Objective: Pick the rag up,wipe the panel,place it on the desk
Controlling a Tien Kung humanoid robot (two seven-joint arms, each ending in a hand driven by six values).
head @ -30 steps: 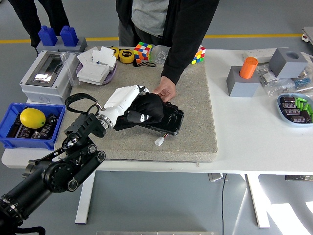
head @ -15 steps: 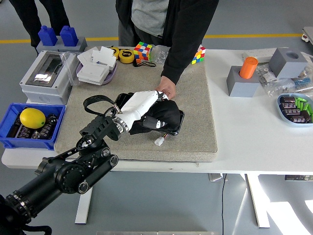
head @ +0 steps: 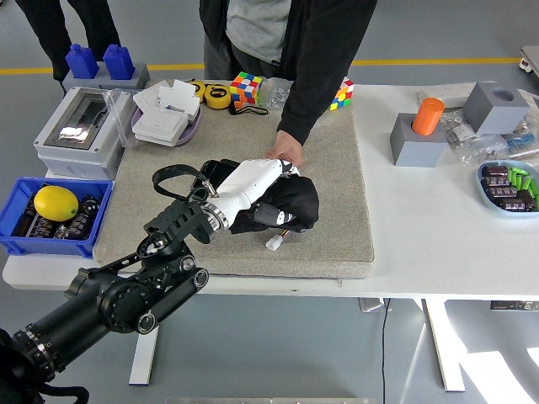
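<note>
On the grey mat (head: 337, 202) covering the desk (head: 438, 227): left hand (head: 253, 181), white, fingers lying flat and pressing a black rag (head: 290, 202) onto the black panel (head: 221, 172) beneath. Just beyond, a person's hand (head: 286, 151) is touching the panel's far edge.

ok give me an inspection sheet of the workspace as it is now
surface: white table with a grey mat on it
job's things: black rag pressed on the panel, mostly hidden
clutter: lemon in blue bin, grey box, cubes, orange cylinder
hands: left hand on the rag; right not in view
cables: small white connector on the mat
surroundings: person's hand at the panel's far edge
</note>
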